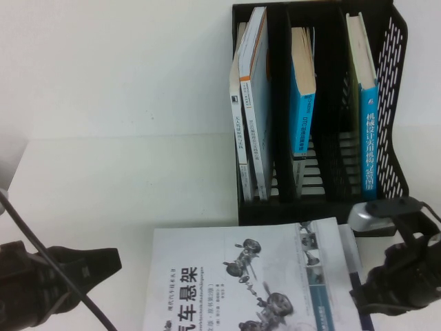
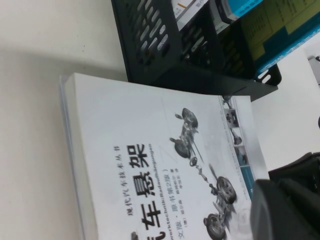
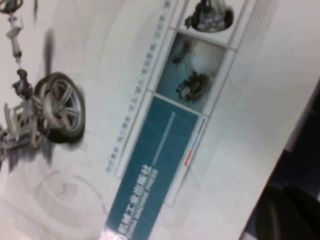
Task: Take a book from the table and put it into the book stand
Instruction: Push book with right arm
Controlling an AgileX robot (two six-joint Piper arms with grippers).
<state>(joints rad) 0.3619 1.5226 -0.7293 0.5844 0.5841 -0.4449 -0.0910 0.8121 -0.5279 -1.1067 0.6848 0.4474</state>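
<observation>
Books [image 1: 234, 283] flat at the counter's [image 1: 103, 186] near edge; my left end effector [image 1: 103, 265] and right end effector [image 1: 379, 293] flank them—both clenched, empty—below the book stand [image 1: 396, 103].

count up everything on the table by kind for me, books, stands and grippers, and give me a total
Books lying flat: 2, the book on the table and the one beneath it.
Books standing in the book stand: 4.
Book stands: 1.
Grippers: 2, left gripper beside the flat books, right gripper at their right edge.
Total: 9.
</observation>
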